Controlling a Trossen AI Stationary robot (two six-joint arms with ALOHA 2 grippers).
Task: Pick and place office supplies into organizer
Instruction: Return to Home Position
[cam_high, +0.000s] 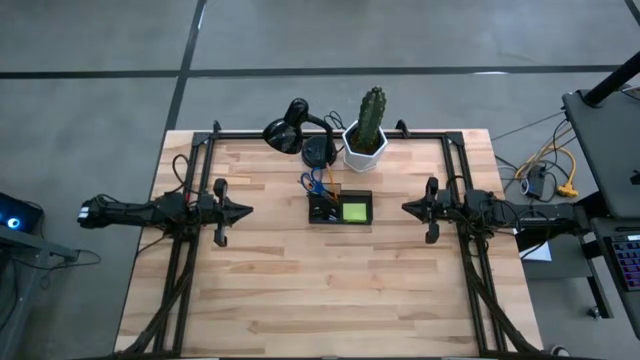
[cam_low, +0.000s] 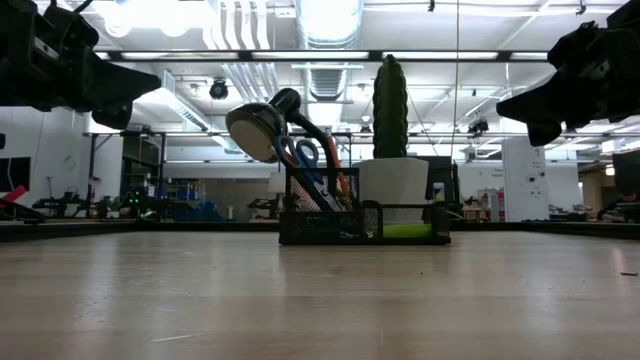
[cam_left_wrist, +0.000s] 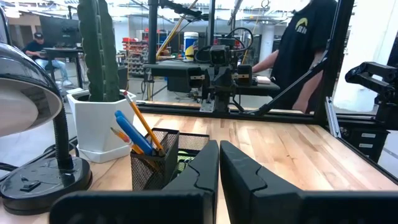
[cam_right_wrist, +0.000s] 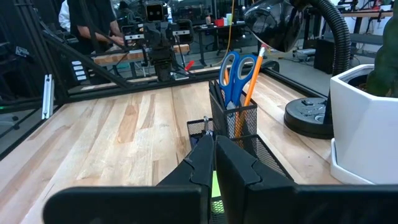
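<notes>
High view: organizer sits mid-table, nearer the far edge, just in front of the lamp base and the white cactus pot. Green sticky-note pad lies in the compartment toward the right arm. Blue-handled scissors and orange pencils stand tilted in the mesh cup at the other end. Left gripper hangs raised over the table's left side, right gripper over the right. Both are well apart from the organizer, fingers pressed together, nothing held. Bare wood table lies open along the near edge.
</notes>
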